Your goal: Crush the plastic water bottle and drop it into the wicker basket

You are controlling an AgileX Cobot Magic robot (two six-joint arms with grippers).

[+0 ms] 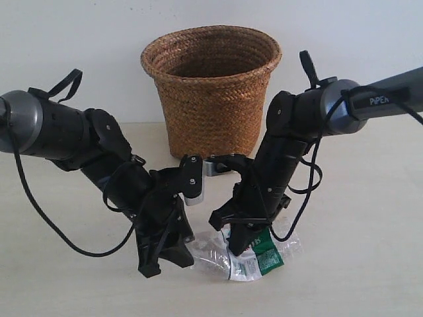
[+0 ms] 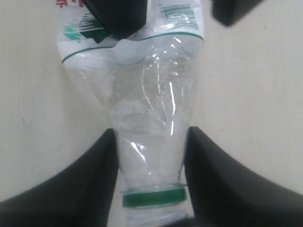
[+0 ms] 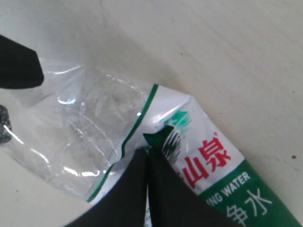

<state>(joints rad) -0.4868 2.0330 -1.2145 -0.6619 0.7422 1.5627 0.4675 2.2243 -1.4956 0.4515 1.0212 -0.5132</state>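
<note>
The plastic water bottle [image 1: 254, 259] lies on its side on the table, its clear body creased and partly flattened. The wicker basket [image 1: 211, 92] stands upright behind it, apart from both arms. My left gripper [image 1: 173, 256] is down at the neck end. In the left wrist view the left gripper [image 2: 150, 137] is shut on the bottle [image 2: 147, 104], just above the green cap ring [image 2: 152, 196]. My right gripper [image 1: 236, 247] presses on the label end. Seen from the right wrist, the right gripper [image 3: 149, 153] has its fingers together, pressing down on the bottle's label [image 3: 213, 156].
The pale table [image 1: 357, 218] runs out to both sides and toward the front of the bottle. A white wall rises behind the basket. Black cables hang in loops off both arms, low over the tabletop.
</note>
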